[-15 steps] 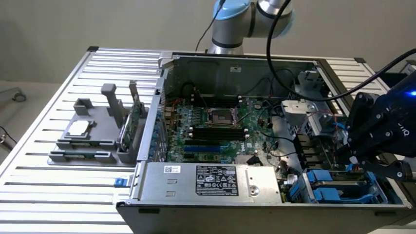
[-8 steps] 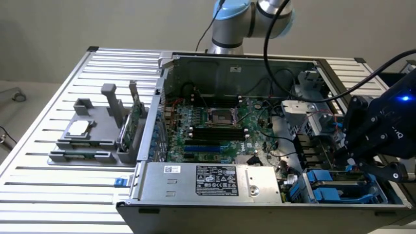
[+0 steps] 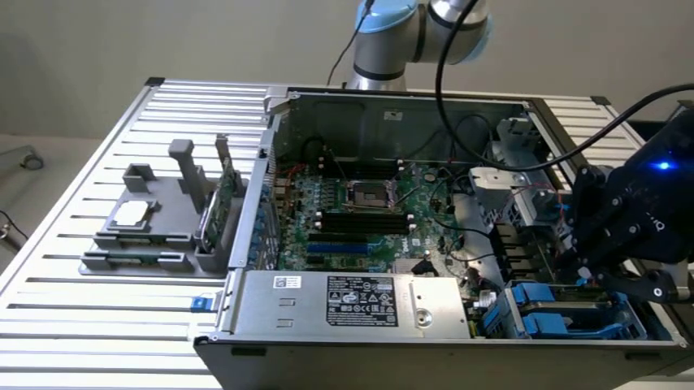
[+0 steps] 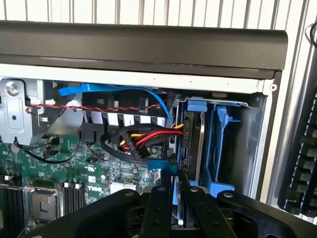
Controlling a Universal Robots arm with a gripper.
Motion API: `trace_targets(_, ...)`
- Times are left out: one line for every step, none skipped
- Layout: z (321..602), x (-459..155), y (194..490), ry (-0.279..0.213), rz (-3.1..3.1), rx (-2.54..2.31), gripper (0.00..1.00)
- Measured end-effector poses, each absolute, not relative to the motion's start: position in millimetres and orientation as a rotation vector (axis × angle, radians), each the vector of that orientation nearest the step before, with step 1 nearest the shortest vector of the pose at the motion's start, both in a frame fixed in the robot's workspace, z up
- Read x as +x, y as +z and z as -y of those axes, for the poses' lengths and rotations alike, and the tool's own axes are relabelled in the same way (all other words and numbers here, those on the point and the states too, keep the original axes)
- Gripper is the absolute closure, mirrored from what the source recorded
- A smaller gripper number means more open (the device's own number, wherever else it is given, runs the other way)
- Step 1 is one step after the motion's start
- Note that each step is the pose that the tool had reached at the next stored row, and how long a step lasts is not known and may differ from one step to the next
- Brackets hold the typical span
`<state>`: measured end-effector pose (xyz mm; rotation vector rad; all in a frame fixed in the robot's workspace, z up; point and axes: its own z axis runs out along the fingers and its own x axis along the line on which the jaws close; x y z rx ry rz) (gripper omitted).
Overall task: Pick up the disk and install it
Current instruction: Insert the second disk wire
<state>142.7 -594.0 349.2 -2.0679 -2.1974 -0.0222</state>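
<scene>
One gripper (image 4: 174,198), jaws nearly shut on the blue carrier edge, holds the disk (image 4: 190,144) edge-on, long axis pointing into the drive bay (image 4: 237,144) directly ahead.

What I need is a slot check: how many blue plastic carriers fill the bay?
2 blue carriers: one framing the grey disk beside the coloured cables, one by the case wall. Others may be hidden.

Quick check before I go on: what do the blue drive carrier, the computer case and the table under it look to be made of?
Blue drive carrier: looks like moulded plastic, matte, uniformly coloured, with thin rails. Computer case: apparently sheet metal, bare grey with a stuck-on label and folded edges; its outer rim looks black. Table: probably aluminium, pale brushed silver in long slotted profiles.
</scene>
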Motion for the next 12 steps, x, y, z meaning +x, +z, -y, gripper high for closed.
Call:
trace_targets(592.9, 142.6, 348.4, -0.019, 2.204, -2.069, 0.84)
trace_targets(592.1, 142.6, 347.4, -0.018, 2.209, -2.069, 0.84)
trace_targets(591.8, 142.6, 346.8, -0.020, 2.212, -2.071, 0.84)
trace_targets(591.5, 142.6, 346.7, -0.022, 2.214, -2.073, 0.84)
trace_targets(591.1, 142.7, 346.7, -0.023, 2.216, -2.074, 0.84)
trace_targets(590.8, 142.7, 346.7, -0.023, 2.218, -2.076, 0.84)
trace_targets(590.8, 142.7, 346.6, -0.022, 2.220, -2.077, 0.84)
trace_targets(590.7, 142.7, 346.7, -0.020, 2.221, -2.079, 0.84)
trace_targets(590.7, 142.7, 346.7, -0.018, 2.223, -2.080, 0.84)
trace_targets(590.7, 142.6, 346.7, -0.014, 2.225, -2.082, 0.84)
trace_targets(590.7, 142.6, 346.8, -0.010, 2.226, -2.084, 0.84)
trace_targets(590.7, 142.6, 346.7, -0.006, 2.228, -2.086, 0.84)
